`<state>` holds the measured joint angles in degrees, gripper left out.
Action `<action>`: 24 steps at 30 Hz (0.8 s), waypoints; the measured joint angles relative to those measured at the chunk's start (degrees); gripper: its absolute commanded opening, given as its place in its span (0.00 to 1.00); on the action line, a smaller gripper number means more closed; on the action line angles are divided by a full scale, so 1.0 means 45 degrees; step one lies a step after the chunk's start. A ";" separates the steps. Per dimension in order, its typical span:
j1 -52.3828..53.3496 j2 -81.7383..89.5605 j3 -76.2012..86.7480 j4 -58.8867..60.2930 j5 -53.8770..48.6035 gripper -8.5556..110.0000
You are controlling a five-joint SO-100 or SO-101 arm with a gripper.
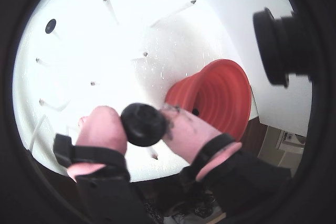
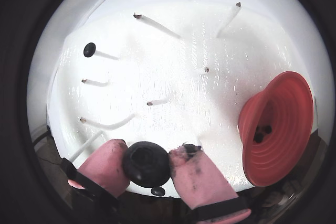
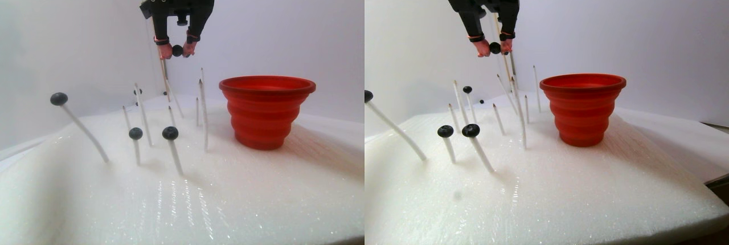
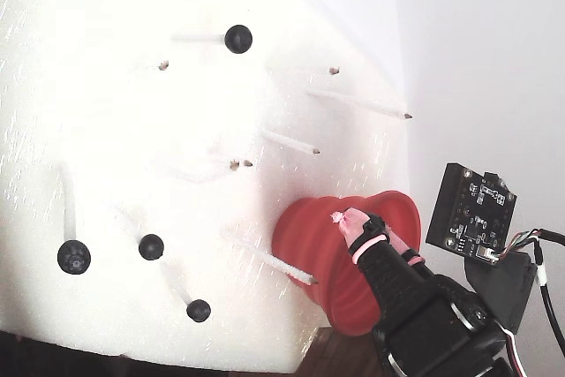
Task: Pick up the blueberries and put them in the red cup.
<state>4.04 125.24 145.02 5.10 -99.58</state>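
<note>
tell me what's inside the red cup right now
In a wrist view, two dark blueberries lie at the bottom of the red cup. The cup's near wall hides part of its floor, so more could be there unseen.

- Plain pale wall (image 3: 285, 23) rises behind the white foam slab (image 3: 239, 199).
- Bright, even light; soft shadows.
- Dark brown bench (image 3: 719, 183) shows at the slab's right edge.

No text, label, brand, number or sign could be read anywhere; the circuit board (image 4: 470, 212) in the fixed view carried only tiny, illegible markings.
</note>
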 measured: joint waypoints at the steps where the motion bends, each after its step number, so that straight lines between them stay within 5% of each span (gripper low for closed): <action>1: 0.0137 0.0059 0.0059 0.0078 0.0000 0.18; 24: 0.2090 0.0332 0.0117 0.0898 -0.0059 0.18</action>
<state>13.45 126.74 145.55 9.14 -99.84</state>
